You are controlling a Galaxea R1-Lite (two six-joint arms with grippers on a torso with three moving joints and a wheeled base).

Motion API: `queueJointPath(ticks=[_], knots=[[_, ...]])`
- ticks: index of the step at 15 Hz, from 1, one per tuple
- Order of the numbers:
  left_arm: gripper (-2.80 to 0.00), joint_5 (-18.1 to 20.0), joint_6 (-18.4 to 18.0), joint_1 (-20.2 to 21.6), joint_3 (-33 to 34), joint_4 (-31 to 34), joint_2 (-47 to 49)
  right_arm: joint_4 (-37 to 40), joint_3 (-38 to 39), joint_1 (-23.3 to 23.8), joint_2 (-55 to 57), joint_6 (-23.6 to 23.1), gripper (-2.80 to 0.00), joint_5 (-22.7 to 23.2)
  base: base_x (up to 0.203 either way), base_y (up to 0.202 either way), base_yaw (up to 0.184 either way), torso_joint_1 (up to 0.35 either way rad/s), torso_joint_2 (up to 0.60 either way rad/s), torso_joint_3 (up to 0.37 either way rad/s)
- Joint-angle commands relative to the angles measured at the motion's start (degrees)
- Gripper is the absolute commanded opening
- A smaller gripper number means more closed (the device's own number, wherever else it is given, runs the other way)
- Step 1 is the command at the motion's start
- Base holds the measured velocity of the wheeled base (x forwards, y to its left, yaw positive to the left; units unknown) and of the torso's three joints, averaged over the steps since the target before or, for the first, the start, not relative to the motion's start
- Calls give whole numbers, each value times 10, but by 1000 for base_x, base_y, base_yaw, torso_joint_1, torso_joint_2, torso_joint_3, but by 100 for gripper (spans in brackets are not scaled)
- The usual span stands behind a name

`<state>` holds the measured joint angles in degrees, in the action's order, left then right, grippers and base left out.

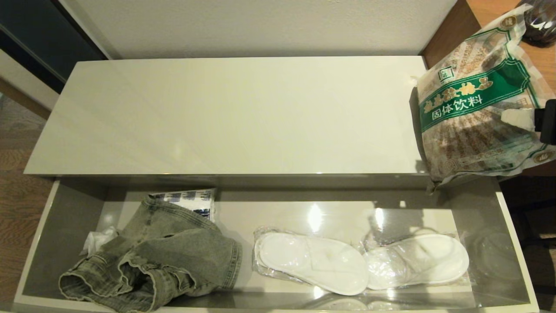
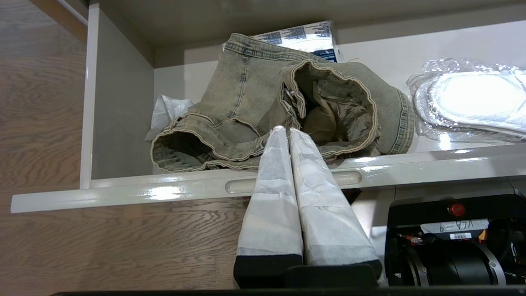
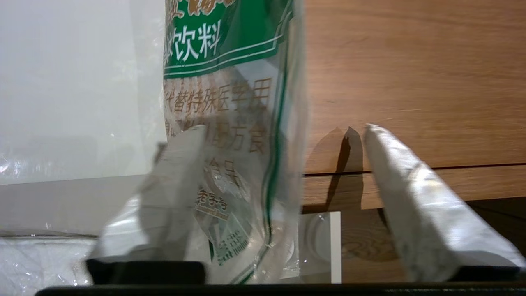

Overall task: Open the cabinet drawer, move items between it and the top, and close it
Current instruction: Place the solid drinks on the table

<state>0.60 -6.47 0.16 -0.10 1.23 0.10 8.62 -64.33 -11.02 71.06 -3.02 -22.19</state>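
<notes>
- Nearest me in the head view, the cabinet drawer stands pulled out, its front rim running along 6 o'clock.
- I see the denim garment crumpled in the drawer's 7 o'clock corner, touching the front wall; a printed box peeks out behind it and crumpled white plastic lies beside it.
- The wrapped white slippers lie at 5 o'clock in the drawer; bare floor shows between them and the denim, and more toward the right wall.
- Only my left wrist view shows the left gripper: fingers pressed together with nothing between them, hovering outside the drawer face just above an oblong notch, tips pointing at the garment's open cuff.
- Beyond, the top spreads bare from 9 to 2 o'clock.
- The bag of brown granules hangs at 2 o'clock over the top's right end and the drawer's far corner.
- My right wrist view shows the right gripper spread wide, one finger over the bag, the other finger apart from it before a wooden panel.
</notes>
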Motion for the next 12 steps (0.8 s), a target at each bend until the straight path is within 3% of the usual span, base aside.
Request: queueJointPath(ticks=[1,6,12], knots=[[-280,0,0,0,0,0,1,1,3,-1,14,0,-280,0,0,0,0,0,0,0],[-280,0,-1,0,0,0,1,-1,-15,-12,20,-7,-280,-4,0,0,0,0,0,0],[-280,0,-2,0,0,0,1,-128,-23,-13,53,-70,-280,-59,0,0,0,0,0,0]])
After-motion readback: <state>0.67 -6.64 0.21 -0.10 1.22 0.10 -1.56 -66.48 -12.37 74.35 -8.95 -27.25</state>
